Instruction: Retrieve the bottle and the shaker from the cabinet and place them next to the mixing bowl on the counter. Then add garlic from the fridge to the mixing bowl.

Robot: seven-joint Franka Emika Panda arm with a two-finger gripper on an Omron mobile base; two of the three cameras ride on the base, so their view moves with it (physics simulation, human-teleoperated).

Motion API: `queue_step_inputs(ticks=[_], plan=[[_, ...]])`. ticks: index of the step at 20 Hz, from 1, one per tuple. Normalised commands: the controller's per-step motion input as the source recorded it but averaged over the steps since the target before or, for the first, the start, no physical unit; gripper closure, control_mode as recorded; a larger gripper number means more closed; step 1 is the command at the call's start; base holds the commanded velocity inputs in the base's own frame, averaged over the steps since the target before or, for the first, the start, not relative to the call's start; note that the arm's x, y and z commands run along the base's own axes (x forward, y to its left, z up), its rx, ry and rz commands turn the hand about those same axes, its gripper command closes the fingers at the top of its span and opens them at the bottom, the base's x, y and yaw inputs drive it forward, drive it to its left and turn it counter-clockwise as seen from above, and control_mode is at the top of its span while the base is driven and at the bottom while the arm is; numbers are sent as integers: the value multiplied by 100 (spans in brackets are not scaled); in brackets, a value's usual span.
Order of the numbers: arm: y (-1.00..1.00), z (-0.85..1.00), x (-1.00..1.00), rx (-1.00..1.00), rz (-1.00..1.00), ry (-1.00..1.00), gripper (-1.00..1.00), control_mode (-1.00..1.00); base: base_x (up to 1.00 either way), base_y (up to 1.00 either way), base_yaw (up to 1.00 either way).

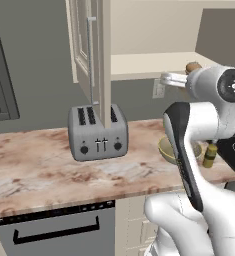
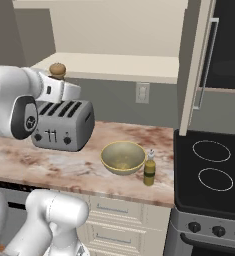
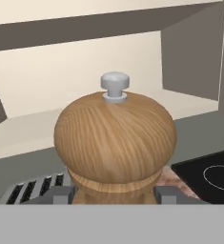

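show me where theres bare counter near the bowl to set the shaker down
Free: marbled brown stone counter between the silver toaster and the pale olive-yellow bowl, and in front of the toaster. Crowded: the bowl's right, where the olive glass bottle stands by the black stovetop.

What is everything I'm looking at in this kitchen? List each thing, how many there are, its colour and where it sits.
shaker: one, brown wood with a grey knob, held in the gripper in front of the cabinet shelf
bottle: one, olive-yellow, upright on the counter just right of the bowl
mixing bowl: one, pale olive-yellow, on the counter between toaster and stovetop
toaster: one, grey, on the counter below the cabinet
cabinet: one, cream, on the wall, door open
counter: one, marbled brown and beige
stovetop: one, black, right of the counter
wall outlet: one, pale, behind the bowl
arm: one, white with dark joints
gripper: one, dark, shut on the shaker
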Motion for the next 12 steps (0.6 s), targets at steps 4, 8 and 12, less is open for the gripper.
queue_step_inputs(ticks=[4,8,12], plan=[[28,-64,-40,0,0,13,100,-100,0,0,0],[6,-73,-2,0,-2,17,100,-100,0,0,0],[0,-59,20,0,-11,10,100,-100,0,0,0]])
